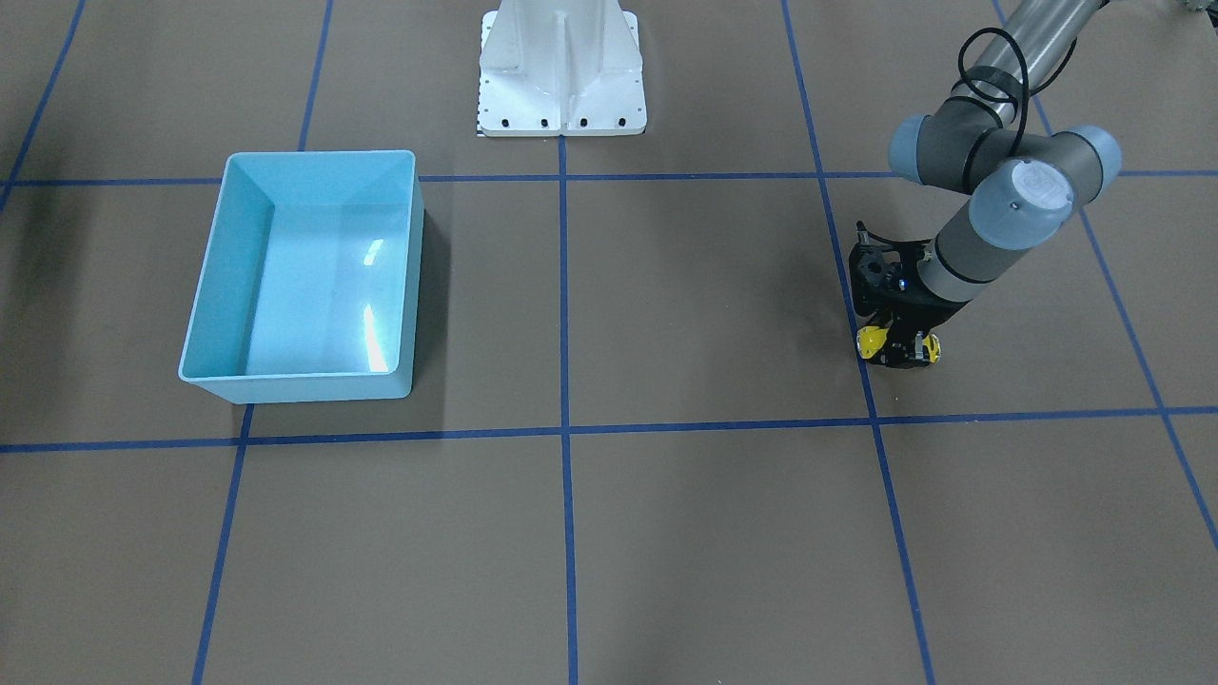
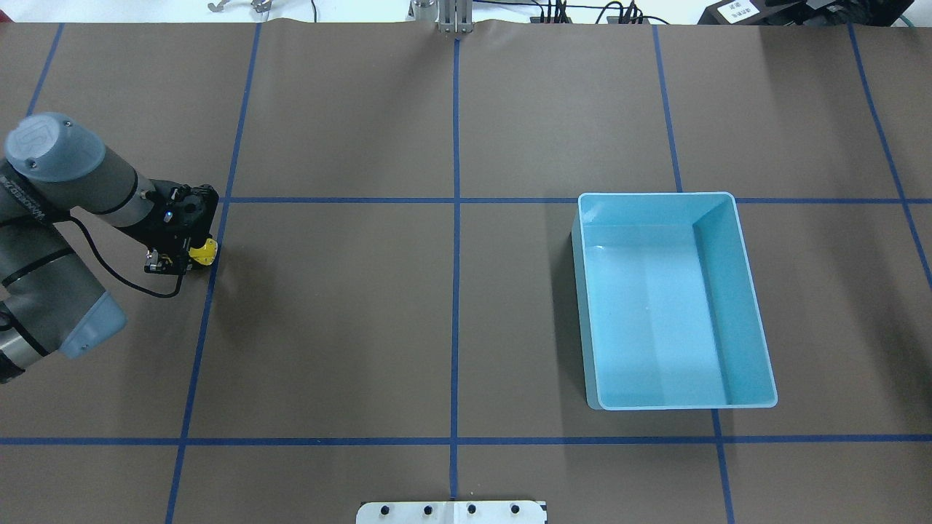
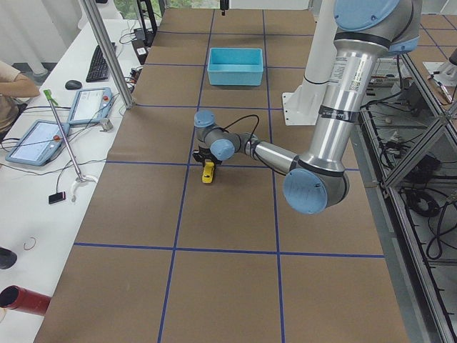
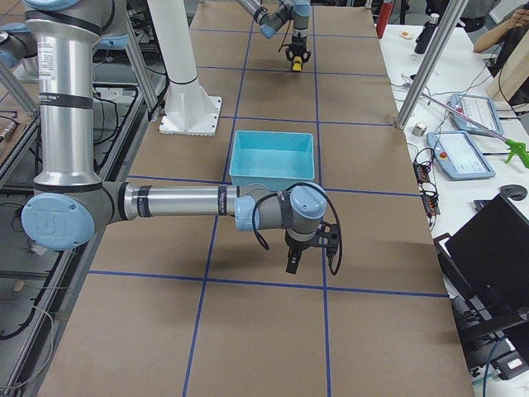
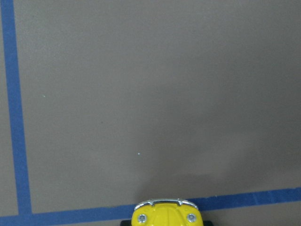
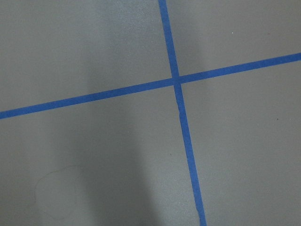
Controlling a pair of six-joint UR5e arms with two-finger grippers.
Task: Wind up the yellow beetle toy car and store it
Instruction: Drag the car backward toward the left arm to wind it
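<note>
Overhead exterior, you see the left end effector (image 2: 188, 260) clamped on the yellow beetle toy car (image 2: 205, 251), table (image 2: 364, 306), light blue bin (image 2: 732, 306) well apart, right end effector (image 4: 292, 265) grip you cannot tell

Open tabletop (image 2: 364, 313) lies between left gripper (image 2: 191, 259) (low) and light blue bin (image 2: 721, 306).

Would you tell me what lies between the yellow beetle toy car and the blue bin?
Only bare table crossed by blue tape lines separates the yellow beetle toy car from the blue bin, as the overhead view shows.
</note>
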